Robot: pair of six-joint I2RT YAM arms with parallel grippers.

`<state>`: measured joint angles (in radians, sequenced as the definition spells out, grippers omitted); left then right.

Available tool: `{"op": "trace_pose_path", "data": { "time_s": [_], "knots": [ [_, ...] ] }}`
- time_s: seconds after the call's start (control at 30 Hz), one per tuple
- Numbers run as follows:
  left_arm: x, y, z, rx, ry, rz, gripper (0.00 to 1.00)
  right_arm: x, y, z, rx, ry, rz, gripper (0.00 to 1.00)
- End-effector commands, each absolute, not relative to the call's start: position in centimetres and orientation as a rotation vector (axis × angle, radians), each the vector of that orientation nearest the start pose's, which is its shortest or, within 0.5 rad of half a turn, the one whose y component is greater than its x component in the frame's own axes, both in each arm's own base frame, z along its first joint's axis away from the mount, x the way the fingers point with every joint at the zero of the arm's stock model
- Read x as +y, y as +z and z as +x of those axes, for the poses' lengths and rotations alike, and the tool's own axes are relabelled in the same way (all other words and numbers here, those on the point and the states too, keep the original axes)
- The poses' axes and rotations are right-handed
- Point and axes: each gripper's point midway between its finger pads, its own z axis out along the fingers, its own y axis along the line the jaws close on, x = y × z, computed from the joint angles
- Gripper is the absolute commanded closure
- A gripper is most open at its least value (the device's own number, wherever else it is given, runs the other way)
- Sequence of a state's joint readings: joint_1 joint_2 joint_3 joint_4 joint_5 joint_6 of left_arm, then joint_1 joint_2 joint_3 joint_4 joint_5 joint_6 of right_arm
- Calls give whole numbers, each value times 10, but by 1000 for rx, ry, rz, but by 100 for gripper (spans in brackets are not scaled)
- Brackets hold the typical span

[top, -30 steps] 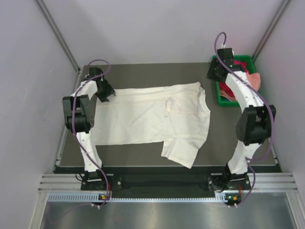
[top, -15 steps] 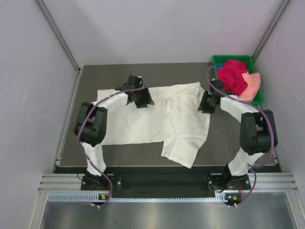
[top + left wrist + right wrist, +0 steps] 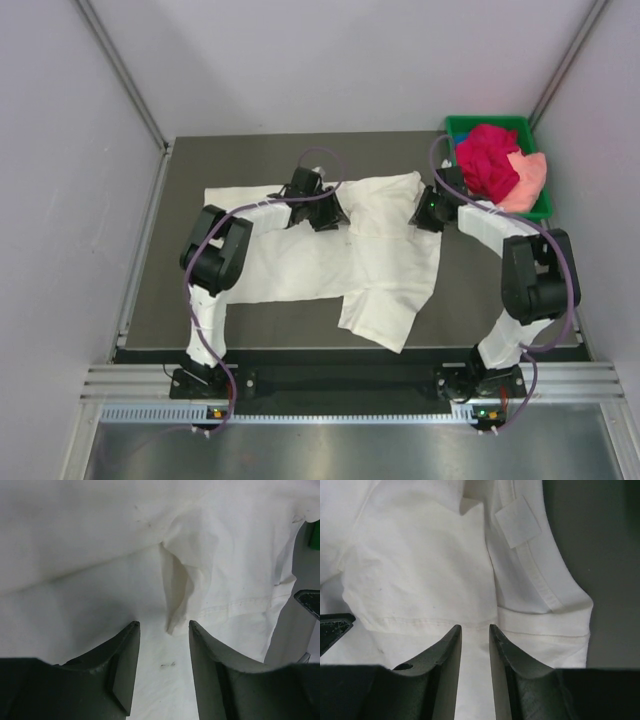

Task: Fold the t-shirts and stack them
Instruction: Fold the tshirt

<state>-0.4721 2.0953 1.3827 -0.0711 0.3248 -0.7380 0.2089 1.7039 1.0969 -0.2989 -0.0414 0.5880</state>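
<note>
Now both arms have moved in over the cream-white shirt (image 3: 300, 262), spread flat on the table (image 3: 465, 285). A second ago the left was at its far corner and the right was over the green tray (image 3: 500, 120). The left gripper (image 3: 162, 625) is about half open and holds nothing, and the right gripper (image 3: 474, 628) is open only a crack, also empty. They look ready to pinch and fold.

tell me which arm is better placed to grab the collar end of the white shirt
Probably right. The right gripper hangs open just short of the collar label of the cream-white t-shirt, at its right edge. The left gripper is open over a crease nearer the shirt's middle, farther from the collar.
</note>
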Motion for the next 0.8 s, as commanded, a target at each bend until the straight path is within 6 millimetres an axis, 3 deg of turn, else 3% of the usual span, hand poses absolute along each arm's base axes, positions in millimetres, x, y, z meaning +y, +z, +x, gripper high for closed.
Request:
{"op": "trace_pose_path", "data": {
  "time_s": [0.0,0.3,0.63,0.77],
  "knots": [
    [-329,53,435,2452,-945,-100,51,118,62,404,2450,377,493,71],
    [-342,43,427,2473,-946,-69,55,117,50,398,2463,375,548,71],
    [-342,42,429,2485,-913,-54,67,121,39,398,2472,388,596,71],
    [-342,42,428,2489,-913,-49,77,122,34,398,2477,387,610,72]
  ]
}}
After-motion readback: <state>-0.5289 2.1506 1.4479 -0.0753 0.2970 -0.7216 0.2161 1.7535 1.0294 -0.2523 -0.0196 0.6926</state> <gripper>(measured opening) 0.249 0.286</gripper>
